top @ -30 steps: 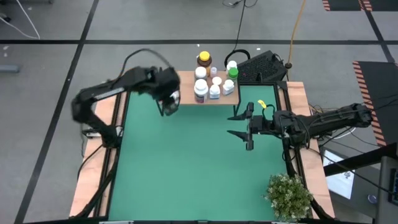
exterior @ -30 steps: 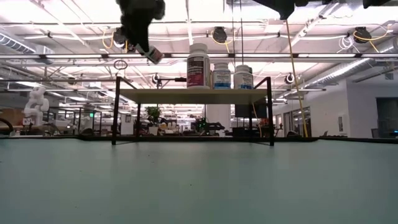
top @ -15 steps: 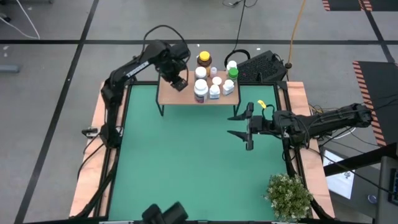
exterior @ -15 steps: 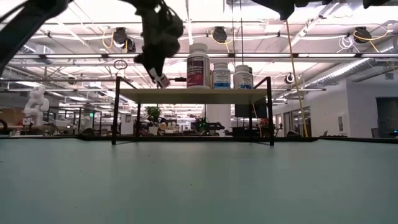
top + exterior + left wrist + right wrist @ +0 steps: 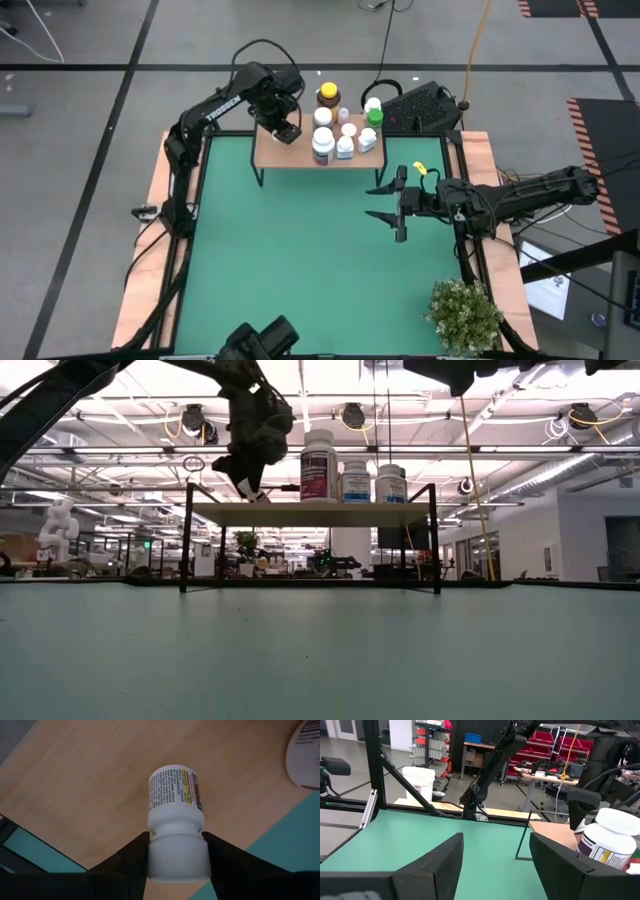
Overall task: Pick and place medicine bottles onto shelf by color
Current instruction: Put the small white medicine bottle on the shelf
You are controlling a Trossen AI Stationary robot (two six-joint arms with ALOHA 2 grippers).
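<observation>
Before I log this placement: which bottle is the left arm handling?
Find the shelf at the table's far edge. Most bottles crowd its right half; the left gripper holds a small white bottle by its cap over the bare left part. It alone is between fingers, apart from the cluster.

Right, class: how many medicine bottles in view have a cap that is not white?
2. The amber bottle with the yellow cap stands at the far edge of the shelf; the green-capped bottle stands near its right end. Another could be hidden among the rest.
</observation>
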